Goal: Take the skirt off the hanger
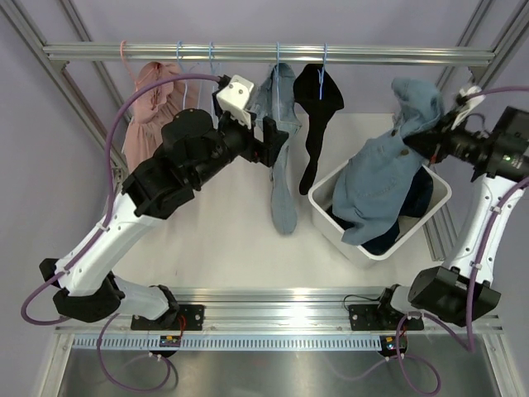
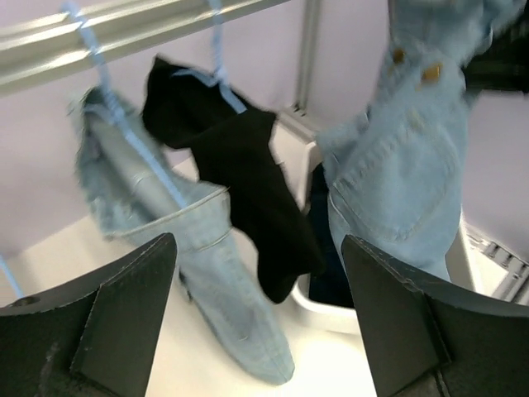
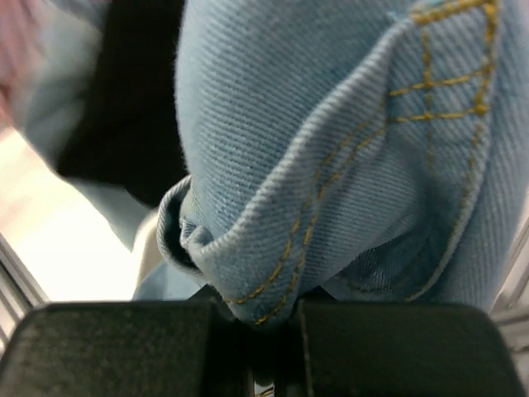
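Pinched shut on a fold of the denim skirt (image 1: 376, 178) with the right gripper (image 1: 423, 139), far right, above the white bin (image 1: 442, 192); seemingly already unhooked. Gaping and empty at the left gripper (image 2: 260, 322). Could slip from that narrow pinch, slumping outside the bin.

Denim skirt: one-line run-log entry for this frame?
right gripper shut on light-blue denim skirt | hanging into white plastic bin | left gripper open, empty
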